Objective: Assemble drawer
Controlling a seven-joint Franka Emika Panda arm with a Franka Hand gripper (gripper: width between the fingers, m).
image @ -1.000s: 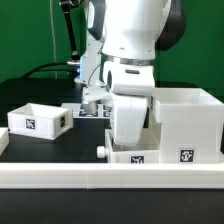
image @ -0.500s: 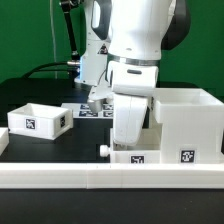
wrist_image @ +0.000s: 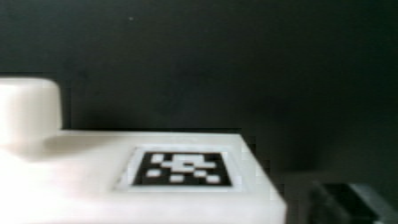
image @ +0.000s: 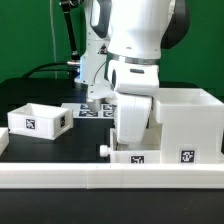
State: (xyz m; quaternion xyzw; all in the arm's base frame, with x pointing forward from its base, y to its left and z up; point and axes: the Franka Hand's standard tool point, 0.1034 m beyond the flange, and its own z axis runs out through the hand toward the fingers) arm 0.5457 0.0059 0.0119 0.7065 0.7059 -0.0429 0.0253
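We see the drawer's large housing (image: 186, 120) on the worktop (image: 35, 93) at the exterior view's right, one small tray (image: 38, 121) at its left, and the drawer itself (image: 130, 157) just below the arm (image: 135, 60). Of the fingers (wrist_image: 356, 205) only a dark blur shows, so we cannot tell their opening or hold.

Arm (image: 135, 60) between tray (image: 38, 121) and housing (image: 188, 125)
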